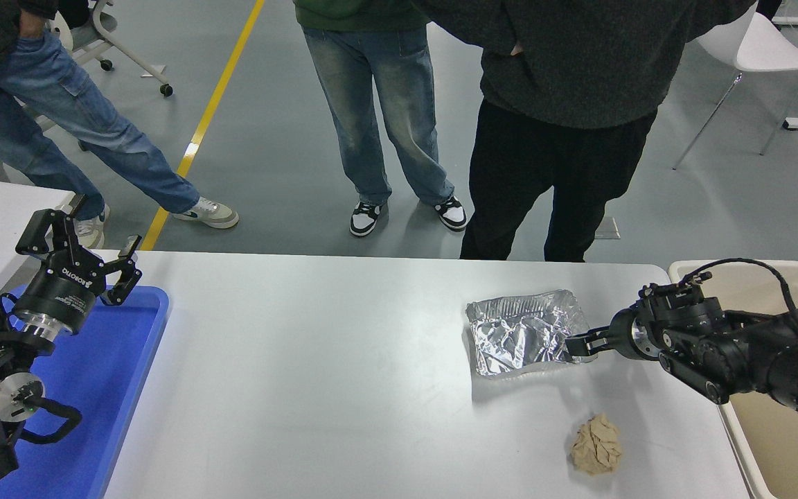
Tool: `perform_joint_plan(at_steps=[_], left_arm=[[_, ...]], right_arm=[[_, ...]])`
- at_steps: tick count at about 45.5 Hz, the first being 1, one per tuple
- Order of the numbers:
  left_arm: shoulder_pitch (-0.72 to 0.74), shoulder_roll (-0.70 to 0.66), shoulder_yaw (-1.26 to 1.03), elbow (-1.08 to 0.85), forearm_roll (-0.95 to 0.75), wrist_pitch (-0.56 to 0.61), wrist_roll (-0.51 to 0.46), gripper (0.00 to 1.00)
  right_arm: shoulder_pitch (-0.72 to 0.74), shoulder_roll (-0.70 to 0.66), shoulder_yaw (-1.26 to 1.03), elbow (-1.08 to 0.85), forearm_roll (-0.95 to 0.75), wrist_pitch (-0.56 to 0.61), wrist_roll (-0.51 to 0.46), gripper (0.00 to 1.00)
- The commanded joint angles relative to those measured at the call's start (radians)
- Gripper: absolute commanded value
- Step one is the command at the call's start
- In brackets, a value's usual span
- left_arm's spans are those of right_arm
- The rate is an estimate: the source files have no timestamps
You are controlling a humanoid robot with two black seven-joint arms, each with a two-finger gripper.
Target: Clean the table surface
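Wide matte white tabletop filling the lower frame, crumpled silver foil tray being touched at its right edge by right black gripper, finger state unclear, left black gripper being held spread apart at left.

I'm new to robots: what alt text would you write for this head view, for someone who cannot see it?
A robot's right gripper reaches the right edge of a crumpled foil tray on a white table, with a crumpled brown paper ball nearer the camera. The left gripper is open above a blue tray, a beige bin sits at right, and people stand beyond.
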Motion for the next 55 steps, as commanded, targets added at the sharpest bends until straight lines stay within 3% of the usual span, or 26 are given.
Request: perform_joint_plan(at_steps=[1,25,36,46,50,55], left_arm=[[0.000,0.000,0.000,0.000,0.000,0.000,0.000,1.00],[0.000,0.000,0.000,0.000,0.000,0.000,0.000,1.00],[0.000,0.000,0.000,0.000,0.000,0.000,0.000,1.00],[0.000,0.000,0.000,0.000,0.000,0.000,0.000,1.00],[0.000,0.000,0.000,0.000,0.000,0.000,0.000,1.00],[0.000,0.000,0.000,0.000,0.000,0.000,0.000,1.00]], right_arm=[[-0.008,0.014,-0.001,-0.015,0.005,0.000,-0.002,0.79],[-0.001,0.014,-0.003,-0.016,0.005,0.011,0.000,0.46],[0.003,0.011,-0.003,-0.016,0.006,0.018,0.000,0.36],[0.006,0.009,0.000,-0.015,0.014,0.037,0.001,0.17],[0.009,0.008,0.000,-0.015,0.028,0.052,0.001,0.00],[0.014,0.005,0.016,-0.018,0.029,0.094,0.001,0.00]])
